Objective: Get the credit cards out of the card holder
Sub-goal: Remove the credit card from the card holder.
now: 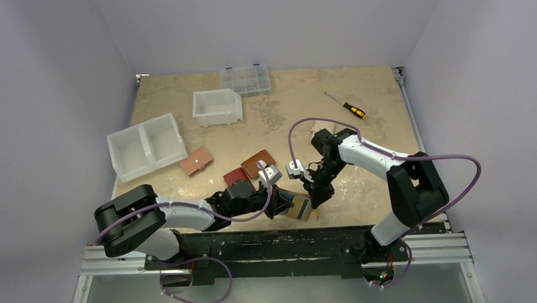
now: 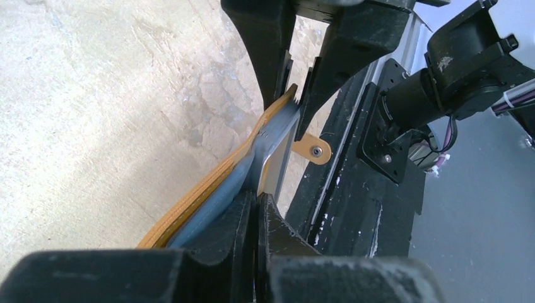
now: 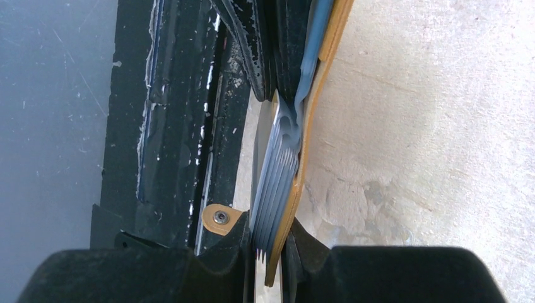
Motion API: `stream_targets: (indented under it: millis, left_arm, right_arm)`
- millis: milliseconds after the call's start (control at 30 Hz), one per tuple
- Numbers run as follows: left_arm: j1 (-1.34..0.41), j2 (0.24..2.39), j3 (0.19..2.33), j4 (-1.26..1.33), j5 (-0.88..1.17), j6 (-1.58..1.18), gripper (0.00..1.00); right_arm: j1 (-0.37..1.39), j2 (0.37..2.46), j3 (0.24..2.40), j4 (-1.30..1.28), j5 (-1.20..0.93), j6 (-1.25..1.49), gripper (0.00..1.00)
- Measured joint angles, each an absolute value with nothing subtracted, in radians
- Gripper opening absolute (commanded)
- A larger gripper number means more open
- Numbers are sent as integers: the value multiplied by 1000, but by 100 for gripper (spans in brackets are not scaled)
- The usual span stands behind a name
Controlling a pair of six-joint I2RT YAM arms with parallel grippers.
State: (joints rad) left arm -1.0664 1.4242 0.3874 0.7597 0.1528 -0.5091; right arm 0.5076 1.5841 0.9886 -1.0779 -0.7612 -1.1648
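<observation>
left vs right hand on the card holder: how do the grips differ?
Left hand is pinched nearly flat, seemingly on one edge of the credit cards; right hand stands wider, clamping the card holder and cards together. Right hand grips the end by the snap tab; left hand a short way along from it. Shared: both hold it edge-on.

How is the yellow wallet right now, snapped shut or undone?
Undone: the snap tab of the card holder hangs loose, its stud bare, and the grey pockets fan out from the yellow cover.
</observation>
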Motion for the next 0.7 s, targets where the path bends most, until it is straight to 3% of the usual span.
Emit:
stream_targets:
  millis: [700]
  left_arm:
    - [-1061, 1290, 361, 655, 141, -451, 0]
  right_arm:
    - [510, 1584, 989, -1050, -776, -1150, 0]
